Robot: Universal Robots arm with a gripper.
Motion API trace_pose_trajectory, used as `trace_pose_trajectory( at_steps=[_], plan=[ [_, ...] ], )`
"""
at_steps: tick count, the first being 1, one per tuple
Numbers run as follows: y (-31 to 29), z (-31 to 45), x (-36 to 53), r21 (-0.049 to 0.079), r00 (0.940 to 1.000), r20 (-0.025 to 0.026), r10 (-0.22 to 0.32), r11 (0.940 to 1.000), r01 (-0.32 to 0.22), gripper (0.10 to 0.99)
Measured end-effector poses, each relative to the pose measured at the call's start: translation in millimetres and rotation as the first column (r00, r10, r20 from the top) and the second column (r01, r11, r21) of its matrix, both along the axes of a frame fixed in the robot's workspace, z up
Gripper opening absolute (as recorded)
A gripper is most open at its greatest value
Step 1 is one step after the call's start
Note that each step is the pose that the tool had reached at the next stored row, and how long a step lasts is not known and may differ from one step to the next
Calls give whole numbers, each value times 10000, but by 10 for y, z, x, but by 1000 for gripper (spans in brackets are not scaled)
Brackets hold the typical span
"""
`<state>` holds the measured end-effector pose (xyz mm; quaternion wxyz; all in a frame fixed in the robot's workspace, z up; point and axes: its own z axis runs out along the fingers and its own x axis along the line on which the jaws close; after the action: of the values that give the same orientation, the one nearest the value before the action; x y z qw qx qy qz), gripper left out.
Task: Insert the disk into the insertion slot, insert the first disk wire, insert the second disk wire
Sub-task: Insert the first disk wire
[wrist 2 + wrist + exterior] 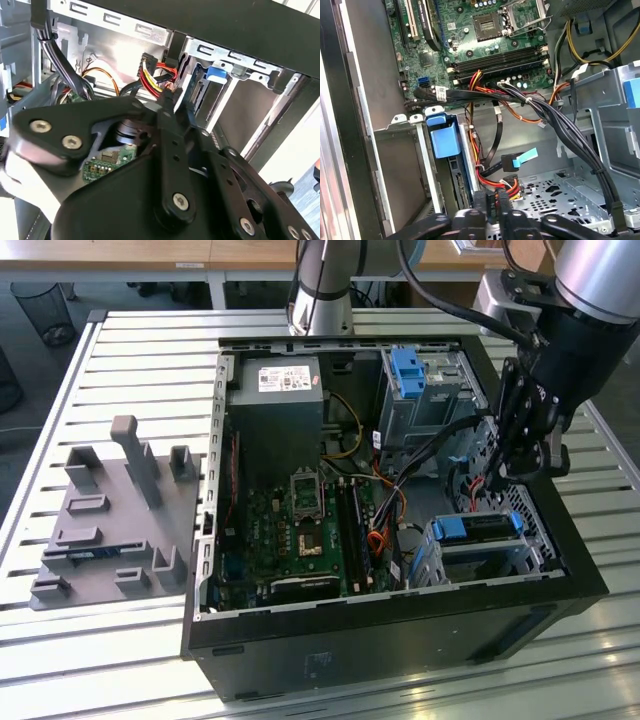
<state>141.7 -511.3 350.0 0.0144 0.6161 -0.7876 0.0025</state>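
The disk point(478, 528), in its blue carrier, sits inside the insertion slot point(430, 562) at the case's corner on the exterior view's right. In the first wrist view the disk's point(444, 136) blue end sticks out of the silver slot point(422, 165). My gripper point(490, 480) hangs just behind the disk's connector end. Its fingers point(480, 207) are shut on a black disk wire plug point(507, 189) with red, yellow and black strands. That plug point(156, 76) is close to the disk's rear edge point(216, 73). A second disk wire point(519, 160), black with a blue tab, hangs loose nearby.
A taller silver cage with a blue latch point(410, 375) stands at the case's back. Thick black cable bundles point(555, 117) cross above the perforated case floor point(560, 192). The motherboard point(300, 530) fills the case's middle. A grey fixture plate point(115, 515) lies on the table.
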Motion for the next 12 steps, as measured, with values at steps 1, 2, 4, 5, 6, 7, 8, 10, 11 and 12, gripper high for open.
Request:
trace_pose_trajectory(
  at_steps=[1, 2, 4, 5, 6, 7, 8, 10, 11, 12],
  plan=[
    [0, 0, 0, -6, 10000, 0, -1, 10000, 1, 243],
    [0, -1, 0, -8, 10000, 0, -1, 10000, 1, 180],
    [1, -2, 1, -9, 10000, -1, 90, 10000, -90, 165],
    [1, -3, 1, -8, 9997, -1, 226, 9997, -226, 165],
    [1, -4, 1, -8, 9992, 0, 404, 9992, -404, 165],
    [1, -5, 2, -8, 9983, 0, 588, 9983, -588, 165],
    [1, -6, 1, -9, 9970, 0, 768, 9970, -768, 165],
    [1, -9, 1, -8, 9936, 0, 1133, 9936, -1133, 165],
    [1, -10, 1, -8, 9915, 0, 1302, 9915, -1302, 165],
    [1, -12, 1, -8, 9892, 0, 1468, 9892, -1468, 165]
  ],
)
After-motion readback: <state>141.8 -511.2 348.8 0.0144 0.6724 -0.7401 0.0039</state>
